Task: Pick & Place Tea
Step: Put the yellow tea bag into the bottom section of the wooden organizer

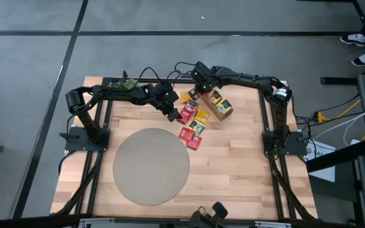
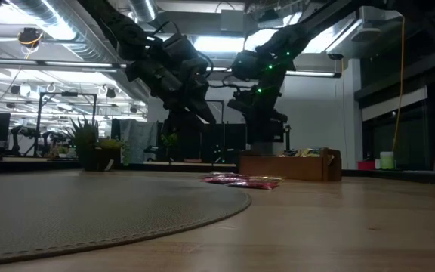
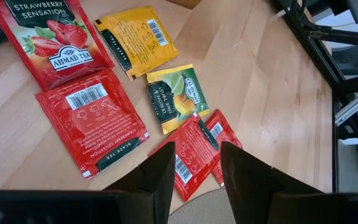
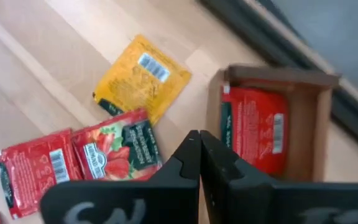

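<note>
While my left gripper (image 3: 194, 163) hangs with fingers spread and empty over the loose tea sachets (image 1: 194, 123) scattered just past table centre toward 12 o'clock, my right gripper (image 4: 199, 149) sits fingers pressed together, holding nothing, beside the wooden tray (image 1: 223, 107). I see one red sachet (image 4: 253, 134) already in a tray compartment; round mat (image 1: 151, 166) lies at 7 o'clock from the pile.

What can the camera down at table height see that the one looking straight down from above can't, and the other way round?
Only the table-height view shows the room behind: ceiling lights and a glowing green cup.

Only the overhead view shows the grey floor, the sachets' spread and colours, red and yellow, and a person's shoes.

Both show the round grey mat, the wooden tray, the potted plant, the left gripper open over the sachets, and the right gripper shut beside the tray.
</note>
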Controlling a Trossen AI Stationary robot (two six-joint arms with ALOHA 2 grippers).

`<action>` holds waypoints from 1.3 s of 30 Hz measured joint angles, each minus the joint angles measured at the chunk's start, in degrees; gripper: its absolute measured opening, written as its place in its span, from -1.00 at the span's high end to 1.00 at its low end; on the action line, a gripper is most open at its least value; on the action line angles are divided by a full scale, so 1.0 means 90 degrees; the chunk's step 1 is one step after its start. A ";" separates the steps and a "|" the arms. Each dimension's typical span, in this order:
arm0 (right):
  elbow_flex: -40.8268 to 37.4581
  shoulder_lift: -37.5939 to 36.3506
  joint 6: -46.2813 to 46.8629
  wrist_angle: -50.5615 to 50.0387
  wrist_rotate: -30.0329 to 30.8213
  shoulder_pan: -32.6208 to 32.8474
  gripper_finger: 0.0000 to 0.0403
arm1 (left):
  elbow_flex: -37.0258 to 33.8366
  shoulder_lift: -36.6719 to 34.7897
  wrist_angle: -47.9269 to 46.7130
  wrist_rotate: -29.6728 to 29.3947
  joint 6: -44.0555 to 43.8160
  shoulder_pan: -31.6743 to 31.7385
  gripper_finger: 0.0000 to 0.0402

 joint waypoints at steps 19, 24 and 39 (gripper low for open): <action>-0.0738 0.0007 0.0017 0.0513 -0.0177 -0.0203 0.98 | 0.0000 0.0000 0.0000 0.0000 0.0044 0.0000 0.38; -0.0735 0.0007 -0.0059 0.0515 0.0010 -0.0275 0.98 | 0.0000 0.0000 0.0000 0.0000 0.0044 0.0000 0.38; -0.0601 -0.0022 -0.0626 0.0206 0.0425 -0.0408 0.98 | 0.0000 0.0000 0.0002 -0.0005 0.0142 0.0000 0.38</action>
